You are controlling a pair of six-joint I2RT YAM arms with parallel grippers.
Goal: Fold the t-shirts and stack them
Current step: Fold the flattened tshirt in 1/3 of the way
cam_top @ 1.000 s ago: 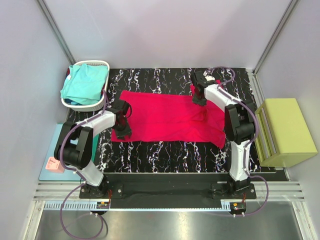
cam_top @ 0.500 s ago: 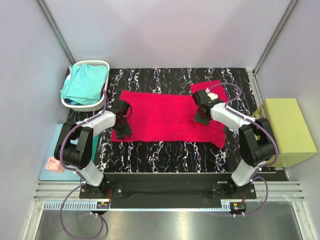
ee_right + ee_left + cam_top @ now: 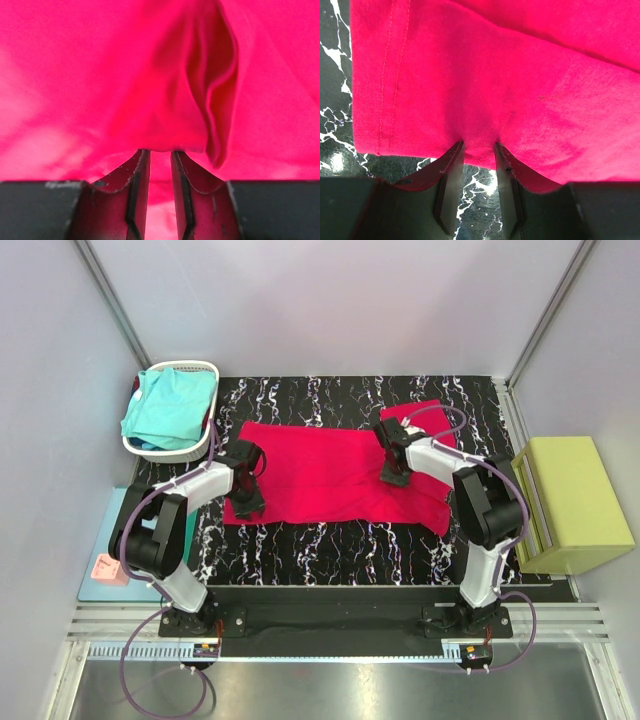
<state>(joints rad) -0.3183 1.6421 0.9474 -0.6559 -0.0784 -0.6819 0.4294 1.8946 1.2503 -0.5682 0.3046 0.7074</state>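
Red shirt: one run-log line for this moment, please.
red shirt: spread out | left tool: part open on near-left hem | right tool: part open at a fold, right part | teal shirt: in basket

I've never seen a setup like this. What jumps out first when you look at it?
A bright red t-shirt lies spread across the middle of the black marbled table, with the left gripper resting on its near left corner and the right gripper at a fold toward its right side. At the far left, a turquoise t-shirt sits heaped in a white basket, and a yellow-green block stands beside the table's right edge.
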